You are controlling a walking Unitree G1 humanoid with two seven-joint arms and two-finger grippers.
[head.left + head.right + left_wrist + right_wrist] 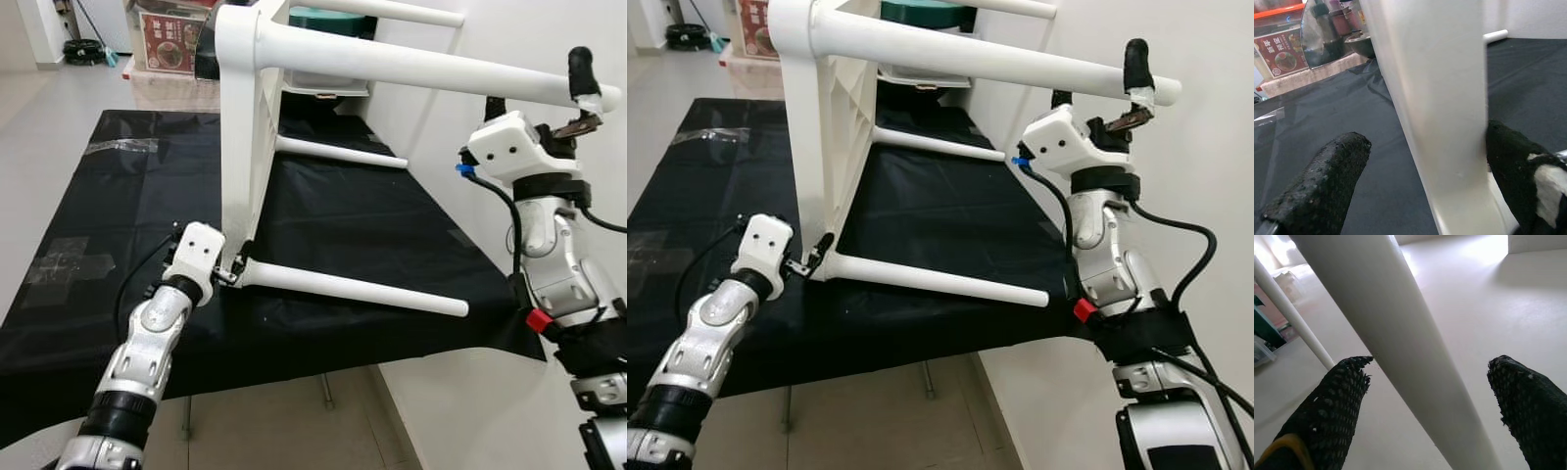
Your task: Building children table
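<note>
White children's table (245, 127) lies sideways; its upper leg (431, 70) runs between the spread right hand (578, 93), while the spread left hand (233, 271) straddles the tabletop's edge by the lower leg (353, 289).

A black-covered bench (333, 225) is set against a white wall (441, 117) at 3 o'clock; grey floor (44, 117) is seen at 10 o'clock.

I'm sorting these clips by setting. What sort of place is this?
Probably an indoor work or test room rather than a lived-in home: a white children's table lies on its side on a worktable draped in black cloth, against a plain white wall, with a food poster behind.
</note>
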